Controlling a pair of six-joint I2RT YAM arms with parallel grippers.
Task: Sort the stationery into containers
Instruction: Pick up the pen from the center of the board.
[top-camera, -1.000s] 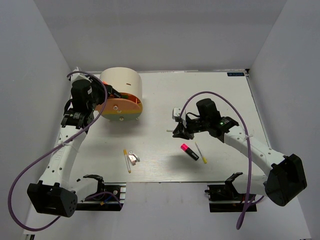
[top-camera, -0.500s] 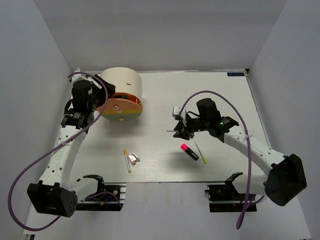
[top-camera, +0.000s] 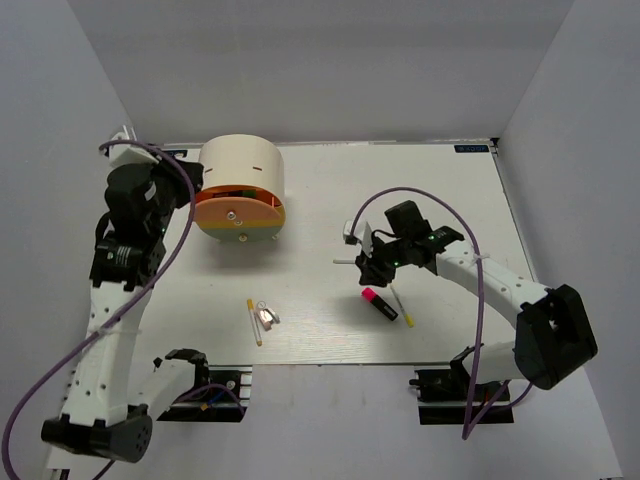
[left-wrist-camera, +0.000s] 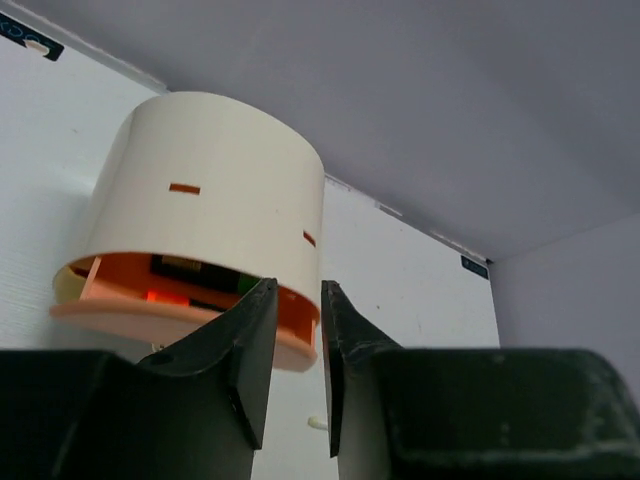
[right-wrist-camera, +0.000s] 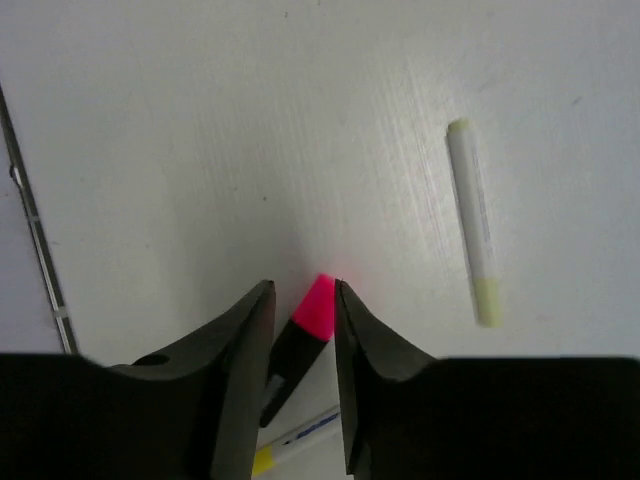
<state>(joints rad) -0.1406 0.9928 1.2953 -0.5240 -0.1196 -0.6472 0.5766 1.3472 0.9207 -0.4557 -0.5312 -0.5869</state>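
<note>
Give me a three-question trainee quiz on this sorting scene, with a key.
1. Which item does the right hand line up with? A) pink-capped marker B) blue-capped marker C) eraser
2. True or false: the left hand holds a marker.
3. Fill in: the cabinet's pulled-out top drawer is ___.
Key: 1 A; 2 false; 3 orange.
</note>
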